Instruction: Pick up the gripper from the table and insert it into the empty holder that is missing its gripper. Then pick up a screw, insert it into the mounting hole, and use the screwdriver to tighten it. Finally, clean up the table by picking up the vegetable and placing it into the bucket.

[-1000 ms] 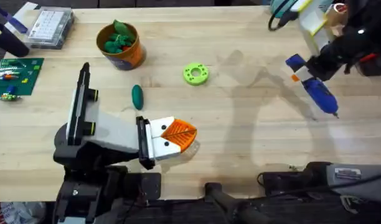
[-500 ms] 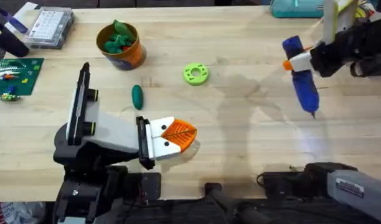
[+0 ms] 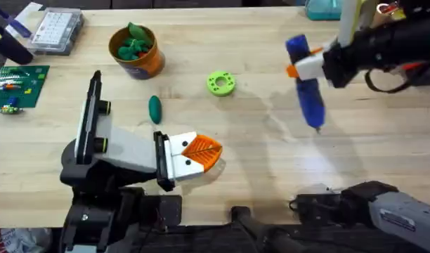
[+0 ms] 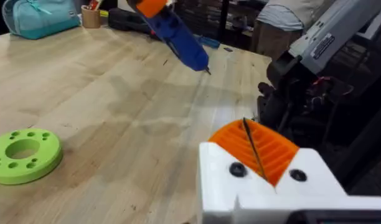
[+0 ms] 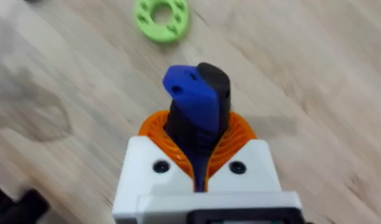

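Observation:
My right gripper [image 3: 319,67] is shut on the blue screwdriver [image 3: 308,98], which hangs tip-down over the table's right middle. In the right wrist view the screwdriver [image 5: 193,102] stands between orange ribbed pads [image 5: 231,134]. The left arm rests low at the front left. Its white holder [image 3: 177,163] carries the orange leaf-shaped gripper [image 3: 201,150], and my left gripper [image 4: 256,149] has its orange pads pressed together above two dark holes. The dark green vegetable [image 3: 154,109] lies on the wood beyond the left arm. The orange bucket [image 3: 150,67] stands at the back left. The screw is hidden.
A lime-green ring [image 3: 220,83] lies mid-table, between the vegetable and the screwdriver. Green toys fill the bucket. A clear compartment box [image 3: 55,29] and a green circuit board [image 3: 15,84] sit at the far left. A teal bag [image 3: 324,7] is at the back right.
The right gripper has carried the screwdriver leftward toward the table's middle, and its tip now points more straight down. The left arm, vegetable and ring have not moved.

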`<state>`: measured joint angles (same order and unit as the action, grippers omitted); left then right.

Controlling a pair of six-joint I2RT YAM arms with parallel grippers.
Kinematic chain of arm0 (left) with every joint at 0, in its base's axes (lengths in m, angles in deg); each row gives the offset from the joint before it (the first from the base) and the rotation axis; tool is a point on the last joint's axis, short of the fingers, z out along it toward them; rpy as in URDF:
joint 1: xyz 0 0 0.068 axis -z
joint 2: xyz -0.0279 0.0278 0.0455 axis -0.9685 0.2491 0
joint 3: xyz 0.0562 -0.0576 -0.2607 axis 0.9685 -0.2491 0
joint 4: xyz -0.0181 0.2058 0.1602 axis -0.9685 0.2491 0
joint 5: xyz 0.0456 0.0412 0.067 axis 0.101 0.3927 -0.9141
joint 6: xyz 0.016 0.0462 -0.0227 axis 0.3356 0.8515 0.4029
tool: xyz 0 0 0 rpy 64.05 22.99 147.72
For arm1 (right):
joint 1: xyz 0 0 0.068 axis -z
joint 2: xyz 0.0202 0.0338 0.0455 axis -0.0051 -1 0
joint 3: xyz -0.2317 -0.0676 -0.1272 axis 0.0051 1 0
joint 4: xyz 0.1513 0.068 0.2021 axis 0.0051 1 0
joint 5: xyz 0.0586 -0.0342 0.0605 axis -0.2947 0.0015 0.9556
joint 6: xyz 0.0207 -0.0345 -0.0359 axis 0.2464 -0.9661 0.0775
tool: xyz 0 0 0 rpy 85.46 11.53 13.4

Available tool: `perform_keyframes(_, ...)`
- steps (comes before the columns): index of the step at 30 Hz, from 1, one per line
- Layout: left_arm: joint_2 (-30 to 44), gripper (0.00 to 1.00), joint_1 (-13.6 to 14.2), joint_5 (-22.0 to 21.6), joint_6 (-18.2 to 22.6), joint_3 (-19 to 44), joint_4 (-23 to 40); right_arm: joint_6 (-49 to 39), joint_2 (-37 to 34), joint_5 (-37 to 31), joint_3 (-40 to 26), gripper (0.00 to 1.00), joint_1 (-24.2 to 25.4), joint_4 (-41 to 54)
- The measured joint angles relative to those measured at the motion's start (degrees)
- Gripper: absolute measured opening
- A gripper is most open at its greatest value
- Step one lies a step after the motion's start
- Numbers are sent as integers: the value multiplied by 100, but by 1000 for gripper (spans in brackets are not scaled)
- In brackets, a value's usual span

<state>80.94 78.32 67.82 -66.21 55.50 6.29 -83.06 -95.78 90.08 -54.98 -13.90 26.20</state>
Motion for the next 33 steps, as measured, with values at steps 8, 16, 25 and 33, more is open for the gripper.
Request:
perform_keyframes(8,0,12,0,0,0,0,0,479,10,1218,-497,48,-396,-752)
perform_keyframes(16,0,12,0,0,0,0,0,1053,26,1866,-729,48,-635,-1063)
perform_keyframes(25,0,12,0,0,0,0,0,1605,479,1953,-732,48,-830,-1129)
perform_keyframes(33,0,12,0,0,0,0,0,1768,901,2032,-745,48,-1134,-1575)
